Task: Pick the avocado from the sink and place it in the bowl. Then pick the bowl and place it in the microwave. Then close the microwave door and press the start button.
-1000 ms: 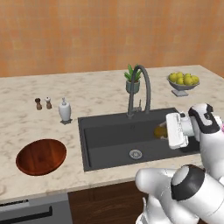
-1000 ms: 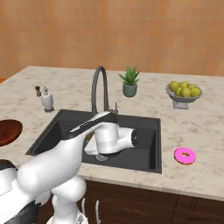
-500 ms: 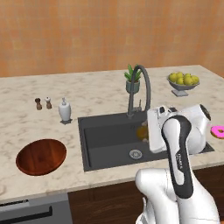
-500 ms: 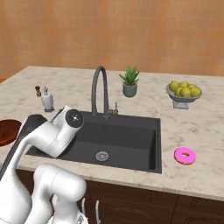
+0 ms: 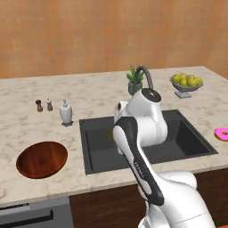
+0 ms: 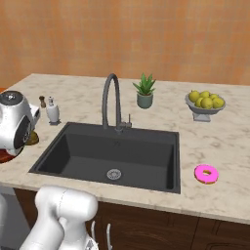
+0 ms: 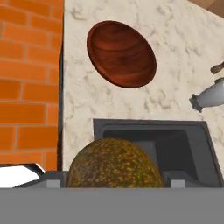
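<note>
The olive-tan avocado (image 7: 113,166) sits between the two fingertips of my gripper (image 7: 114,181), which is shut on it. It hangs above the left end of the dark sink (image 5: 91,153), seen as a yellow sliver of avocado (image 5: 111,135) behind my arm and as a brownish avocado (image 6: 32,139) beside the hand. The reddish-brown wooden bowl (image 5: 42,159) lies empty on the counter left of the sink. In the hand view the bowl (image 7: 121,54) is ahead, beyond the sink (image 7: 183,144) corner. The microwave and its door are out of view.
A white soap bottle (image 5: 66,112) and two small shakers (image 5: 43,105) stand behind the bowl. The curved faucet (image 6: 110,100), a potted plant (image 6: 145,92), a grey dish of yellow fruit (image 6: 205,103) and a pink donut (image 6: 206,174) lie further right.
My arm has swung left across the sink, from its right side to its left end, carrying the avocado towards the bowl. The jaws stayed the same.
</note>
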